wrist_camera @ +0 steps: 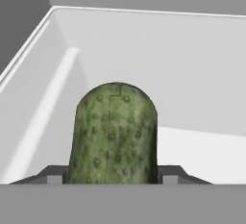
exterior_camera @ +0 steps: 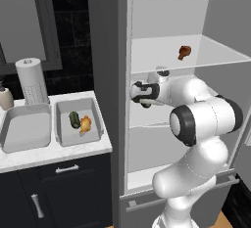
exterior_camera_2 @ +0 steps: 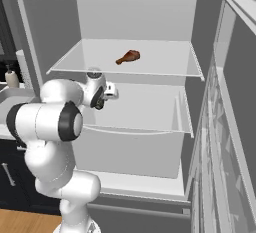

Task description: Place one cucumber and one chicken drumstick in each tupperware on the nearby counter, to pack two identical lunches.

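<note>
Reaching into the grey fridge, the two-finger gripper (wrist_camera: 113, 180) has its jaws partly closed around a bumpy dark-green cucumber (wrist_camera: 114, 134). One grey rectangular tupperware (exterior_camera: 78, 122) on the white marble counter (exterior_camera: 54, 156) looks packed; its neighbour (exterior_camera: 25, 129) sits empty, and a brown chicken drumstick (exterior_camera_2: 128, 56) waits on the fridge's upper shelf (exterior_camera_2: 165, 62).

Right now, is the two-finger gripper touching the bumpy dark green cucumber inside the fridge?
Touching. The hand view shows the bumpy dark green cucumber standing between the two-finger gripper tips, its sides flush against both dark fingertips with no gap.
</note>
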